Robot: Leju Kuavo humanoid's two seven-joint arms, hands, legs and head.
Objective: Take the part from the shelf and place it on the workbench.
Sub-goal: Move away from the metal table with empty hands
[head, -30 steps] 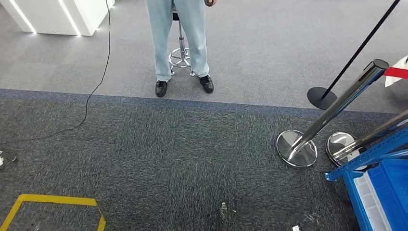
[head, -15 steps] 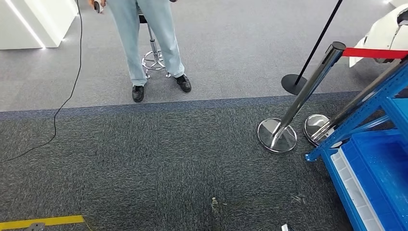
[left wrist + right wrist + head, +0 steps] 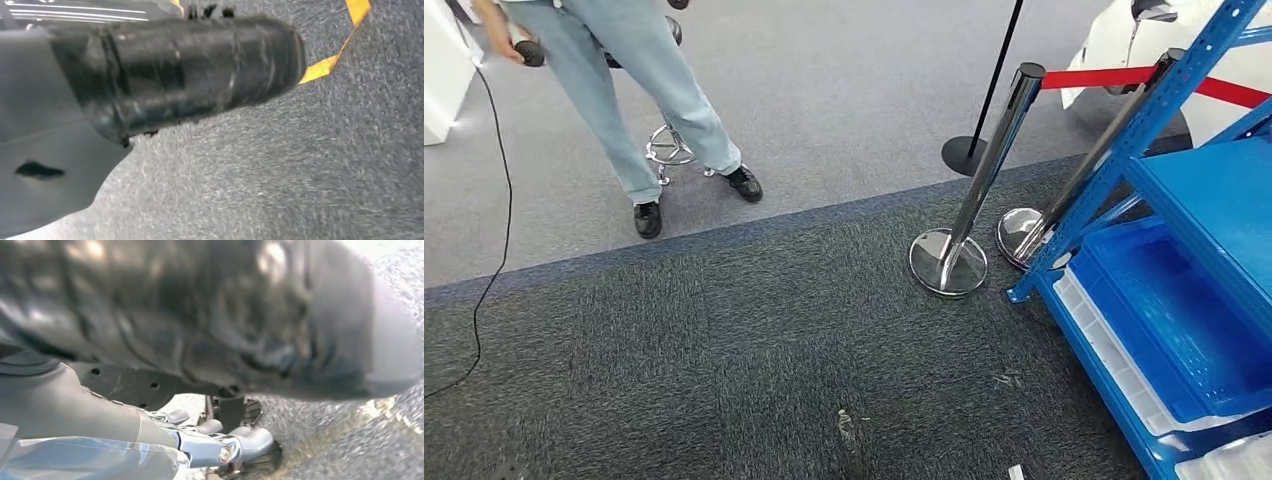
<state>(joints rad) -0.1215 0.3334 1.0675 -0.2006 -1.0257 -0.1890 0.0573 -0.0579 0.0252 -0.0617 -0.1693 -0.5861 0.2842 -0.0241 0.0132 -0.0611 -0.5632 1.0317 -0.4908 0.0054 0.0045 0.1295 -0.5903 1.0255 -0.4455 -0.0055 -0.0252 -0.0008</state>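
Note:
A blue metal shelf point(image 3: 1161, 110) stands at the right of the head view. On its low level sits a blue bin point(image 3: 1184, 320) that looks empty, and a flat blue board point(image 3: 1224, 200) lies above it. In the left wrist view my left hand point(image 3: 165, 70) hangs over grey carpet as a grey cover and a dark, blurred finger part; how its fingers lie is hidden. My right hand point(image 3: 225, 310) is a dark blurred mass in the right wrist view, and its fingers cannot be made out.
Two chrome stanchions point(image 3: 948, 262) with a red belt point(image 3: 1104, 77) stand just left of the shelf. A person point(image 3: 624, 90) stands by a stool point(image 3: 669, 150) at the far left. A black cable point(image 3: 494, 200) trails over the carpet. Yellow floor tape point(image 3: 325, 65) lies below my left hand.
The camera has swung to the right: the person and stanchions slid left in the picture, and much more of the blue shelf and its bin has come into view.

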